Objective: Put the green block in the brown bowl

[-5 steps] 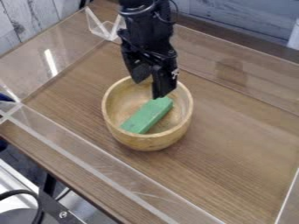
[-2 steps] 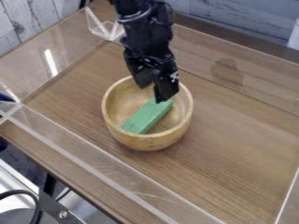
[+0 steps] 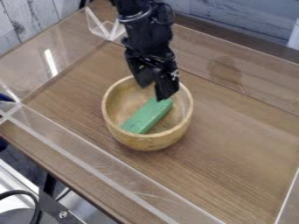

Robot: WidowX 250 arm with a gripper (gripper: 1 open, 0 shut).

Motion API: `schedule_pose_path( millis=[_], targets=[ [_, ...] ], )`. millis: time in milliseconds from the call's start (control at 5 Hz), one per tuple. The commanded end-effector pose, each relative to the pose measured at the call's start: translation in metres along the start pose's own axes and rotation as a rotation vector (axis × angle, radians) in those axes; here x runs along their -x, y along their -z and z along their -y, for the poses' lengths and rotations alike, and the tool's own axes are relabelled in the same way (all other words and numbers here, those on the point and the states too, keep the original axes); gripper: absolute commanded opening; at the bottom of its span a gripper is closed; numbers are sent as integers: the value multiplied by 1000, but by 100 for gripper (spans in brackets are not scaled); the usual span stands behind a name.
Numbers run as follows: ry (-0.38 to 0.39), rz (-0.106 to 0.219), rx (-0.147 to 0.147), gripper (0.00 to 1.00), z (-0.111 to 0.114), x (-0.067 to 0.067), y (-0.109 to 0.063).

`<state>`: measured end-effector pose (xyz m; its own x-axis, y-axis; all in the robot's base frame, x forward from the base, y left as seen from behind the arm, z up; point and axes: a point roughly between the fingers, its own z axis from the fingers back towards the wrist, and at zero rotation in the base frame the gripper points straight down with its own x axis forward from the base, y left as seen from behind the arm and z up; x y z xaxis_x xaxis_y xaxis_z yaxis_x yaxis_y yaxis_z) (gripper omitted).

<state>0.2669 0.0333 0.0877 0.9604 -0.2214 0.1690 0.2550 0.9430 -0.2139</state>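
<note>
Robotics workspace, probably a lab or a workshop; the view does not settle which. The main evidence is a black robot arm (image 3: 142,31) reaching in from the top over a brown wooden bench (image 3: 222,166). Black cables (image 3: 33,197) loop at the lower left, beside the bench edge, where blue material (image 3: 59,188) also shows. A clear plastic-like piece (image 3: 105,24) lies on the bench near the arm. At the upper left, beyond the bench, stands a grey surface with vertical lines (image 3: 21,19), resembling panelling. A pale strip (image 3: 288,206) runs along the right edge. The room beyond is cropped out.
</note>
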Motion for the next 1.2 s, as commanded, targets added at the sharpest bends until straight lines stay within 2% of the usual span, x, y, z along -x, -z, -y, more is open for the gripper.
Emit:
schedule_pose_path(
  millis=[0, 200, 400, 800, 1000],
  targets=[
    [-9, 49, -45, 100, 6, -12, -13],
    [-24, 52, -61, 100, 15, -15, -13],
    [-9, 35, -70, 100, 17, -13, -8],
    [-68, 118, -27, 100, 37, -27, 0],
    [-97, 161, -5, 100, 57, -40, 9]
  ],
)
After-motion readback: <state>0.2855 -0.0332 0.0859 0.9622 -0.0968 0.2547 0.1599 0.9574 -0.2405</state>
